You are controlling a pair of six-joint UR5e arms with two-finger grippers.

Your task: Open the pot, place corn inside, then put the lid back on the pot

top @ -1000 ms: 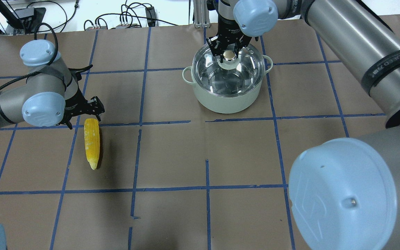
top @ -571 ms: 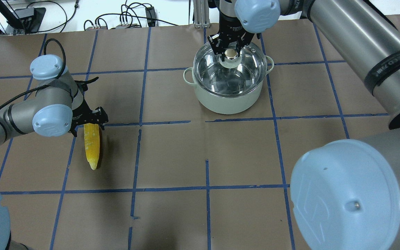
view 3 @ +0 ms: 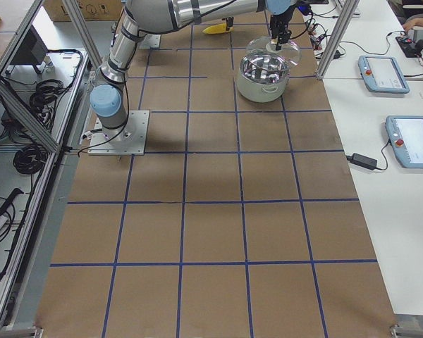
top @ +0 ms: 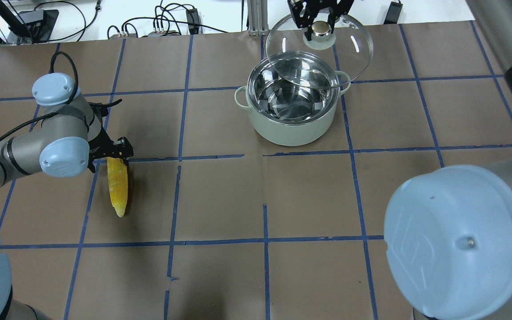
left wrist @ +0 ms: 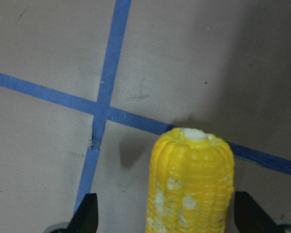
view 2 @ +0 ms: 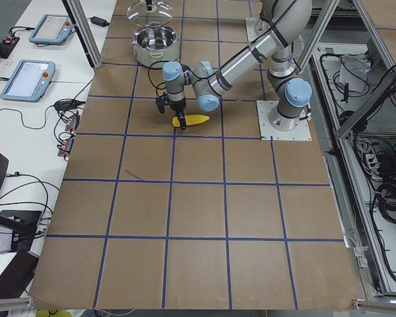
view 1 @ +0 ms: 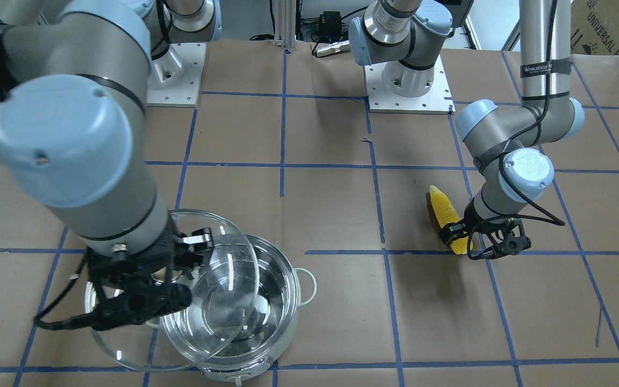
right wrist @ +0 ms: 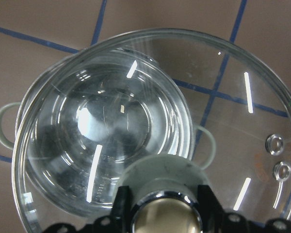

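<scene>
**Corn on the table, left pincer astride its blunt end; pot uncovered**

- Yellow, bumpy-kernelled corn cob (top: 118, 186), tapered to a point, lies flat on the brown paper-covered table (top: 220, 200) marked with blue tape, on the robot's left side.
- Long axis runs near to far from the robot. The pointed tip faces the robot; the blunt end faces away, just short of a tape line.
- Left pincer (top: 107, 156) is low over that blunt end. In the wrist view its dark fingers (left wrist: 87, 216) stand spread on either side of the cob, with bare table showing between each finger and the kernels. No contact yet. The closing line crosses the cob's width.
- The left arm is much the nearer one to the corn.
- Round pot (top: 291, 124), pale green outside, mirror steel inside, with two loop handles, stands well apart from the corn, farther out and towards the robot's right. It is empty.
- Clear domed glass lid (top: 354, 44) hangs raised and tilted beyond the pot. The right pincer (top: 321, 27) is pinched on its centre knob (right wrist: 165, 174). The lid's near edge overlaps the pot's far rim in the overhead view.
- Judgement: the step is grasping the corn. A grip this near the blunt end may let the tip droop during the carry.
</scene>
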